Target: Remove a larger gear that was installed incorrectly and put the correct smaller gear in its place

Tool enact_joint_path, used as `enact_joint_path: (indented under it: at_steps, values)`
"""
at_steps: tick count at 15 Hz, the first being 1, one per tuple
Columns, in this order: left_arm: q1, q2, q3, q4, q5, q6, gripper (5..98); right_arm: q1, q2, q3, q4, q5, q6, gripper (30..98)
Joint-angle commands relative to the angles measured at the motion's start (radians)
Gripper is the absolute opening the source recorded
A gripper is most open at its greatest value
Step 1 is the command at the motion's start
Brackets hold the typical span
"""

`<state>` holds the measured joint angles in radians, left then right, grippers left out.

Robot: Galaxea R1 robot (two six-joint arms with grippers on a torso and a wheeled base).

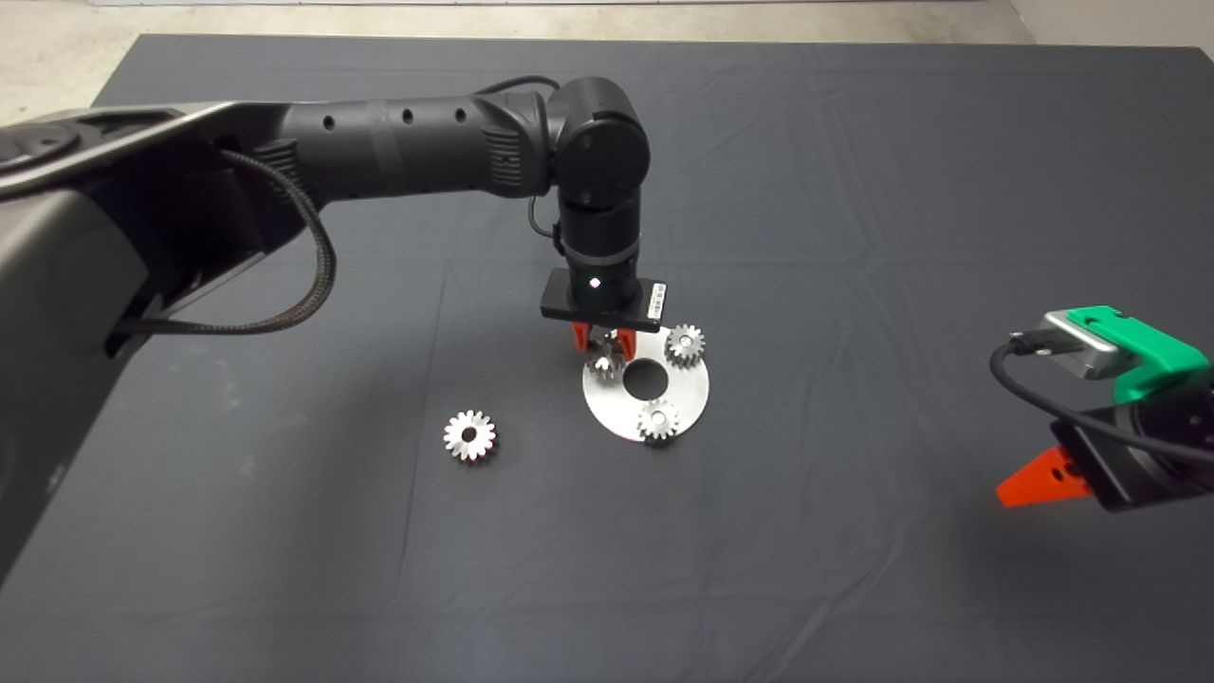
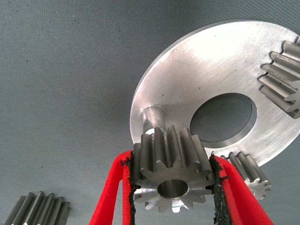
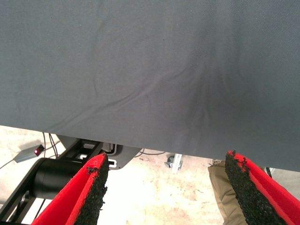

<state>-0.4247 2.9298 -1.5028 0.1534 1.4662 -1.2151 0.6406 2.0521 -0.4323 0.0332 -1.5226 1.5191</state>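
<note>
Two red fingers (image 2: 112, 197) of left gripper (image 2: 171, 187) clamped on small shiny silver spur gear (image 2: 171, 171) above round silver plate (image 1: 688, 394); right gripper (image 3: 164, 192) parked right, fingers spread, empty.

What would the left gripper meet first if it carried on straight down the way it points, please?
Likely the bare post on the round plate: the left gripper holds the smaller gear just above it, though depth is unclear.

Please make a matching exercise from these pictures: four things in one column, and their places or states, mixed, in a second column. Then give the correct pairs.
Things:
1. larger gear
2. smaller gear
3. round metal plate
4. right gripper

Places or states:
A. carries two gears and a bare pin
B. waits open at the mat's edge
C. lies alone on the mat
D. clamped in the left gripper

Pairs: 1-C, 2-D, 3-A, 4-B
</note>
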Motion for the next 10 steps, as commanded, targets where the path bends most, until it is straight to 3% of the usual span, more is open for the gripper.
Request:
enact_joint_path:
  at_steps: [1, 6, 10]
  values:
    - [-0.017, 0.001, -0.006, 0.064, 0.002, -0.001, 29.4, 0.021, -0.005, 0.002, -0.022, -0.002, -0.002, 66.0]
    - [-0.016, 0.002, -0.008, 0.069, -0.009, -0.008, 29.4, 0.021, -0.003, 0.002, -0.022, -0.007, -0.002, 66.0]
    - [-0.016, 0.003, -0.009, 0.069, -0.039, -0.018, 29.4, 0.021, -0.005, 0.002, -0.022, -0.007, -0.002, 66.0]
